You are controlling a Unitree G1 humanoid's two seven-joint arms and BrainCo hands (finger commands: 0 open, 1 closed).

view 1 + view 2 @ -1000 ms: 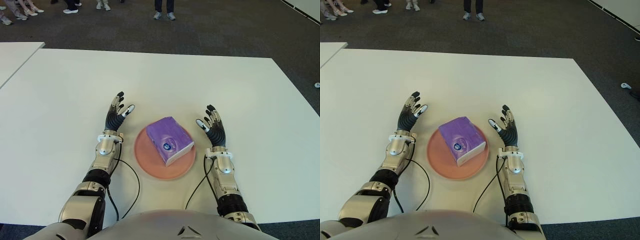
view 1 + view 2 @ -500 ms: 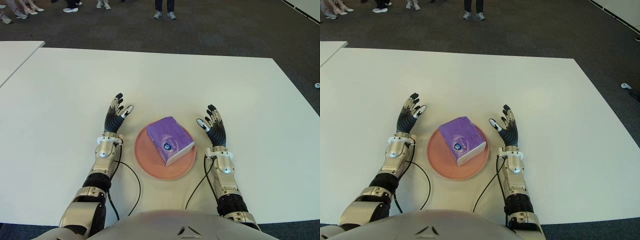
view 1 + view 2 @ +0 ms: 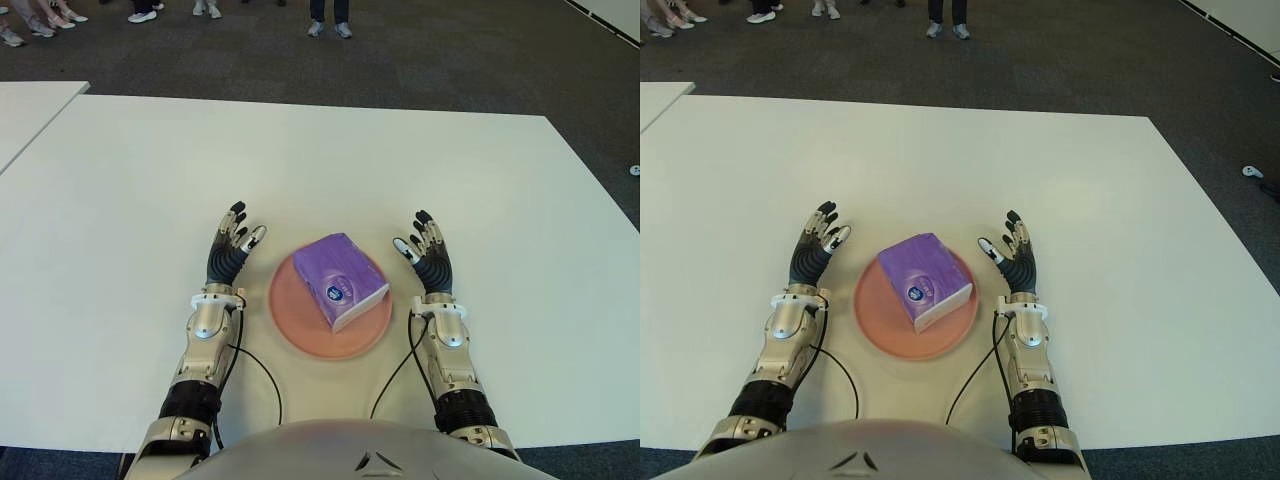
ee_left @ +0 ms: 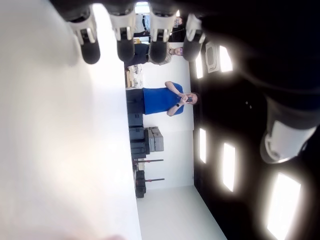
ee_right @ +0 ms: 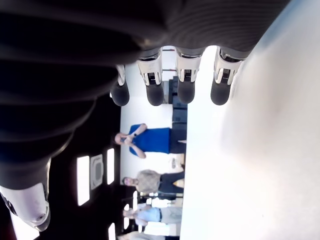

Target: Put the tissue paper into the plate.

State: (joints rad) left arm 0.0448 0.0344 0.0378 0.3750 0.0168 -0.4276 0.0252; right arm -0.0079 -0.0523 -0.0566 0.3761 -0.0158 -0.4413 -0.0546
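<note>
Left robot hand (image 3: 228, 256) lay just left of plate (image 3: 290, 318), fingers spread flat, holding nothing. Pink plate sat on white tabletop (image 3: 130, 180) between both hands. Purple tissue pack (image 3: 340, 279) lay inside plate, tilted, one corner near plate's right rim. Right robot hand (image 3: 430, 260) lay just right of plate, fingers apart, empty. Feet of people (image 3: 328, 28) stood on floor beyond tabletop's far edge.
</note>
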